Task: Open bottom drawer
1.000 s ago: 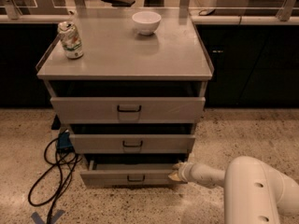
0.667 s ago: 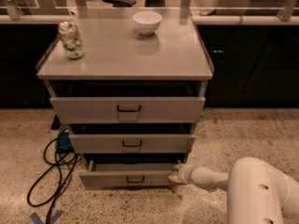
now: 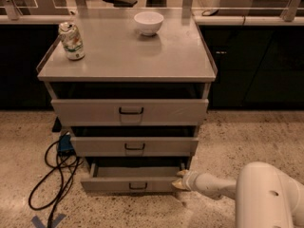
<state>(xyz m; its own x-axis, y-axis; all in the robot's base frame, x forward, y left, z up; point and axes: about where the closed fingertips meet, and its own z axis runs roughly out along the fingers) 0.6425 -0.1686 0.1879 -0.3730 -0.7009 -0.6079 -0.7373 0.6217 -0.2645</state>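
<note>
The bottom drawer (image 3: 133, 184) is the lowest, narrowest grey front of the grey metal cabinet (image 3: 128, 56). It has a small dark centred handle (image 3: 138, 186) and stands pulled out, with a strip of its shallow tray showing behind the front. My gripper (image 3: 179, 180) is low at the drawer's right front corner, on the end of my white arm (image 3: 266, 194), which reaches in from the lower right. It touches or sits just beside the drawer's right edge.
The top drawer (image 3: 129, 110) and middle drawer (image 3: 134, 146) stand slightly out. A crumpled can (image 3: 71, 41) and a white bowl (image 3: 148, 23) sit on the cabinet top. Black cables (image 3: 52, 175) and a blue box (image 3: 65, 144) lie on the speckled floor at left.
The bottom drawer has come a little further out, towards me. My gripper has stayed at its right front corner and moved with it.
</note>
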